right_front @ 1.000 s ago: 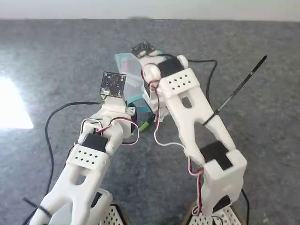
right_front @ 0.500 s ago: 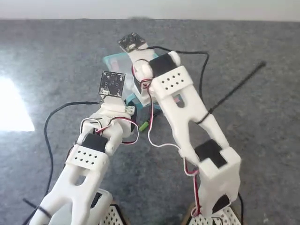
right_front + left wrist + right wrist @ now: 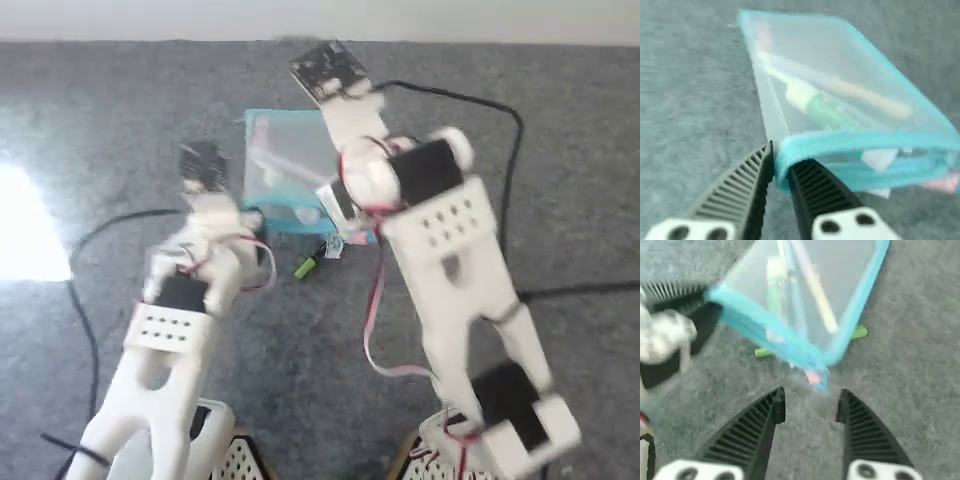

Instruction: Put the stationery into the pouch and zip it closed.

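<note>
The clear pouch (image 3: 285,165) with teal edges is held with its near edge lifted off the grey table, with pens and a green-capped item inside (image 3: 825,107). My left gripper (image 3: 779,156) is shut on the corner of its teal zip edge (image 3: 840,142); in the high view that gripper (image 3: 250,220) is at the pouch's near left corner. My right gripper (image 3: 810,407) is open and hovers just off the pouch's (image 3: 800,295) near right corner, beside the pink zip pull (image 3: 814,377). A green marker (image 3: 308,266) lies on the table, partly under the pouch (image 3: 858,332).
Grey felt-like table surface (image 3: 560,200) spreads all around. A black cable (image 3: 100,240) trails to the left of the left arm, another (image 3: 580,292) runs off to the right. A bright glare patch (image 3: 25,230) is at the far left.
The right arm swung to the right and rose, uncovering the pouch. The left arm shifted slightly left and forward, still at the pouch's corner.
</note>
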`<state>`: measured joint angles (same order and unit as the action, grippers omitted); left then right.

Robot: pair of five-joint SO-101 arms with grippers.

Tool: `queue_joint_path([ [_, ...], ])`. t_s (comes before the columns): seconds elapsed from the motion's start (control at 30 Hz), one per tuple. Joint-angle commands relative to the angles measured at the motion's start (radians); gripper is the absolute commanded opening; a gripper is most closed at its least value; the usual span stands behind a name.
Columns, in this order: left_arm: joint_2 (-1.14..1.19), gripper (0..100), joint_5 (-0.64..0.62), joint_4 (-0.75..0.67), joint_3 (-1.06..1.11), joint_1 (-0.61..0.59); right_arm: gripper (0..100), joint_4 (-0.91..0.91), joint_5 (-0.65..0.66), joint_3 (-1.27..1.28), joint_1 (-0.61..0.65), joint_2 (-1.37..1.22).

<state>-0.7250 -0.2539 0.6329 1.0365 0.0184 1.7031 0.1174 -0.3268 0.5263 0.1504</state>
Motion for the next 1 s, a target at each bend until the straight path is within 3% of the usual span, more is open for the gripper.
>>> queue_joint_path([
  [0.0, -0.041, 1, -0.08, 0.198, -0.272, -0.103, 23.1, -0.165, 0.002, 0.305, -0.062, 0.2],
  [0.17, -0.023, 1, -0.133, 0.137, -0.334, -0.143, 23.2, -0.479, 0.002, 0.822, -0.073, 0.321],
  [0.23, -0.012, 1, -0.181, 0.183, -0.449, -0.16, 23.3, -0.582, 0.002, 0.964, -0.071, 0.354],
  [0.53, 0.176, 1, -0.37, 0.313, -0.773, -0.233, 23.2, -0.754, -0.112, 1.146, -0.071, 0.415],
  [0.7, 0.261, 1, -0.339, 0.298, -0.69, -0.235, 23.2, -0.754, -0.117, 1.148, -0.077, 0.409],
  [0.97, 0.273, 1, -0.219, 0.146, -0.354, -0.213, 23.3, -0.765, -0.118, 1.125, -0.022, 0.398],
])
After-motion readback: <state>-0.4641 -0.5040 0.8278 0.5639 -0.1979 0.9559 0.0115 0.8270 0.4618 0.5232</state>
